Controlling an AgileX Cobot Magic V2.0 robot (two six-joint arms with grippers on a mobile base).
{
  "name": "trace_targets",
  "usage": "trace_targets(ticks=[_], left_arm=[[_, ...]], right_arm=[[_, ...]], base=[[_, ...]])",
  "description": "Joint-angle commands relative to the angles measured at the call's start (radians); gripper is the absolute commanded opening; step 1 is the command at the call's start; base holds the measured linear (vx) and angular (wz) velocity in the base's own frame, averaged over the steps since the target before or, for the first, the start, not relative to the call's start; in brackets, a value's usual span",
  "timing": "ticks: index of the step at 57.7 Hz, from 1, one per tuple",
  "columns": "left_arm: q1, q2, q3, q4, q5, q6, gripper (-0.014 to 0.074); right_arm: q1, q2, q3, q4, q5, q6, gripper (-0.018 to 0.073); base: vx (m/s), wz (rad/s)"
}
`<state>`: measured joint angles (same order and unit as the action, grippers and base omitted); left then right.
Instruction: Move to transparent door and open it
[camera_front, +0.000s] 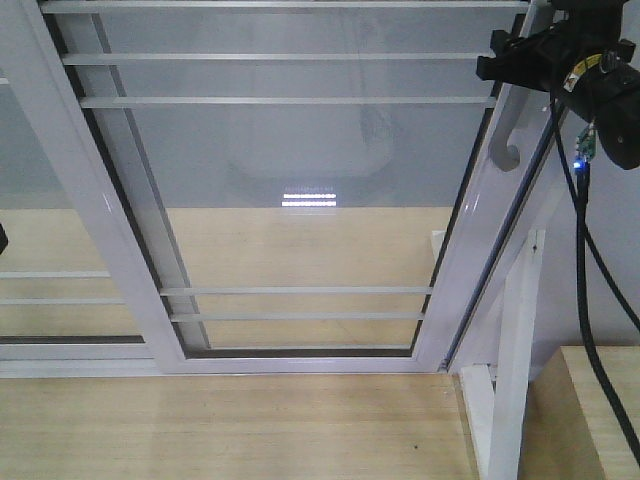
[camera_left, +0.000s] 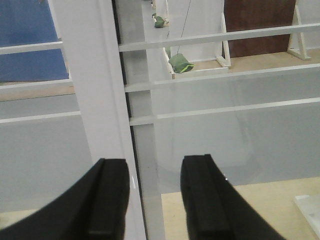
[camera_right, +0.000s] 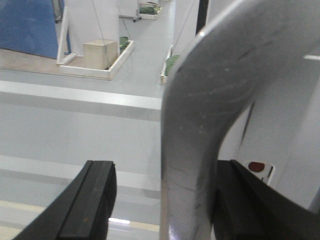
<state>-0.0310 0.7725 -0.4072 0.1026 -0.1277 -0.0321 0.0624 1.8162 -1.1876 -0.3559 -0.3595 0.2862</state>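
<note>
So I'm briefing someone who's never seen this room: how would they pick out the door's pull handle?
Start at the tall glass door in its white frame, crossed by thin horizontal bars. Follow its right-hand stile up to the curved grey pull handle, which sits between the right gripper's fingers. It is the only rounded part; everything beside it is straight white framing.

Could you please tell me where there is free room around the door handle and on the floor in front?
A wide gap lies between the handle and one finger of the right gripper; the other finger sits close to it. The floor before the door is bare up to its track; the right corner is crowded by a white post and cable.
</note>
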Motion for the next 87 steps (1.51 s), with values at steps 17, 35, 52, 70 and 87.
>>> trace_targets(ticks=[17, 35, 52, 70, 87], left_arm=[[-0.003, 0.001, -0.034, -0.003, -0.087, 0.000, 0.0398], [-0.003, 0.001, -0.034, -0.003, -0.087, 0.000, 0.0398], [-0.003, 0.001, -0.034, -0.003, -0.087, 0.000, 0.0398], [-0.003, 0.057, -0.034, 0.000, -0.106, 0.000, 0.0398], [-0.031, 0.173, -0.034, 0.024, -0.280, -0.004, 0.0398]], right_arm=[[0.133, -0.041, -0.025, -0.078, -0.127, 0.046, 0.0438], [0.244, -0.039, -0.025, -0.078, -0.129, 0.046, 0.0438], [0.255, -0.110, -0.022, -0.078, -0.003, 0.045, 0.0438], [0.222, -0.362, 0.044, -0.099, 0.326, 0.020, 0.0438], [0.143, -0.634, 0.384, -0.087, 0.359, 0.047, 0.0438]], base=[[0.00, 0.00], [0.00, 0.00], [0.00, 0.00], [0.00, 0.00], [0.00, 0.00]])
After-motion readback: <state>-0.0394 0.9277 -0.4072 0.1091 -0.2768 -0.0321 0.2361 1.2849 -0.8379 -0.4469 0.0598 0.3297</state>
